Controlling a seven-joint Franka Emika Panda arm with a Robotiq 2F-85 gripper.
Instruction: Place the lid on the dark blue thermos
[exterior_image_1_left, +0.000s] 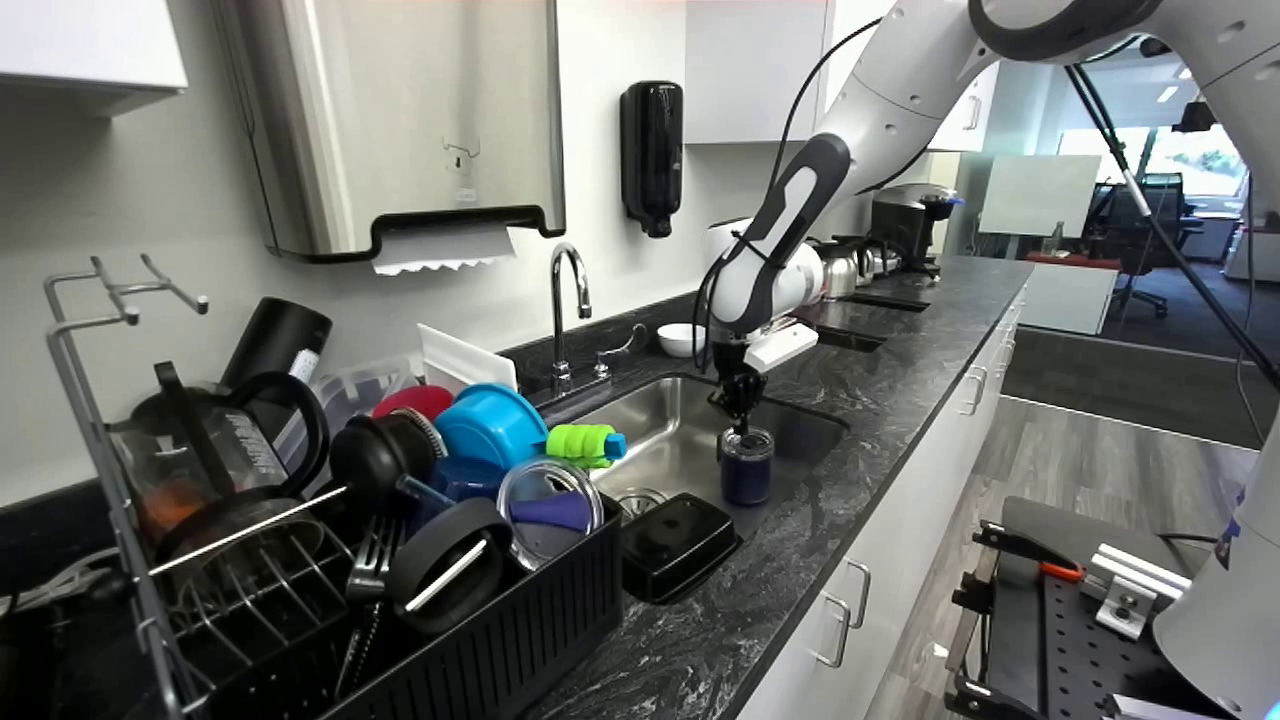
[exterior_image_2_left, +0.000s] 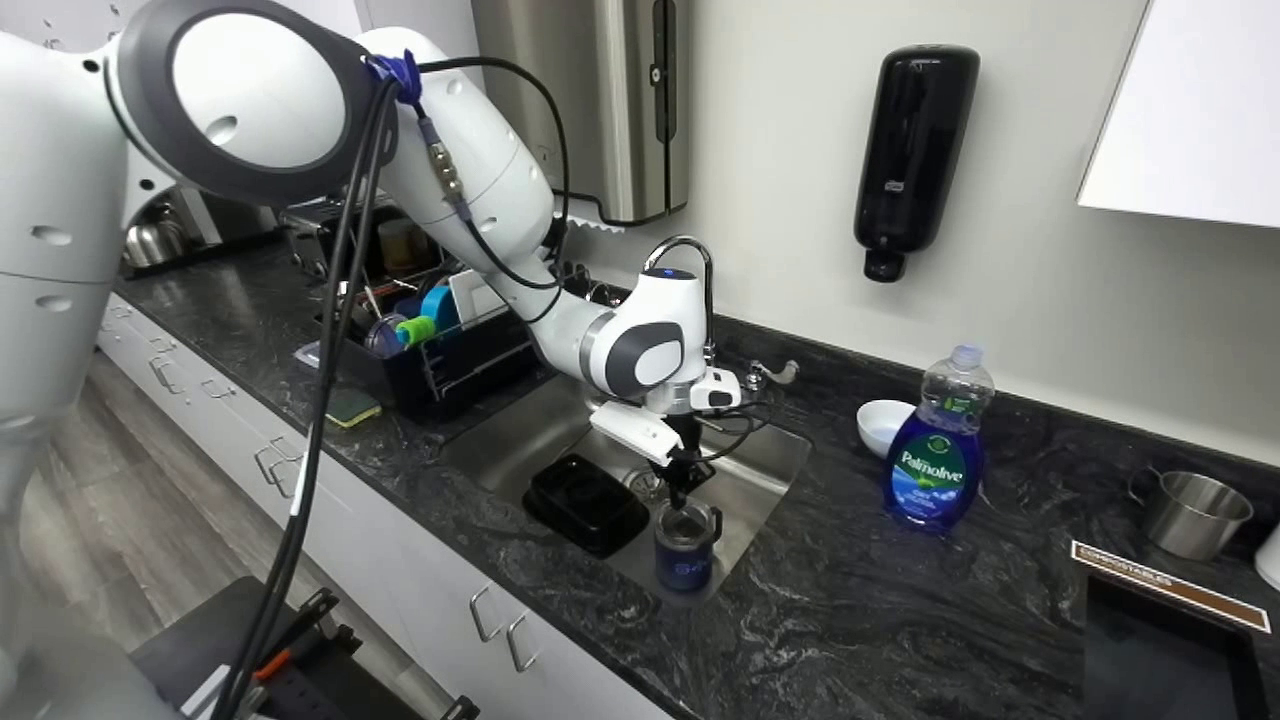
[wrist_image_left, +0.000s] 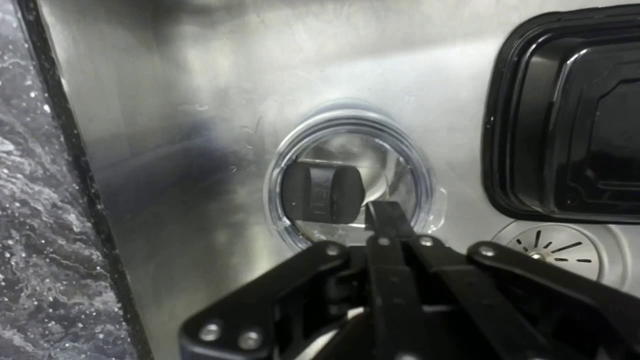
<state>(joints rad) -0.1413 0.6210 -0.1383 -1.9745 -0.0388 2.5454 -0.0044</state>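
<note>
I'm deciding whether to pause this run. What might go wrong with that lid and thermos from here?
The end effector appears shut and off-centre over the lid, so pressing there might tilt the lid; I can't tell whether it is fully seated. The dark blue thermos stands in the sink with nothing bracing it, so a sideways push could slide or tip it. Tipping, it might hit the black container nearby.

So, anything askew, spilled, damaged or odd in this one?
Nothing looks spilled or damaged. Mildly odd: the black tray in the sink, beside the thermos, appears upside down, its base facing up. Whether the lid is fully seated, I can't tell.
</note>
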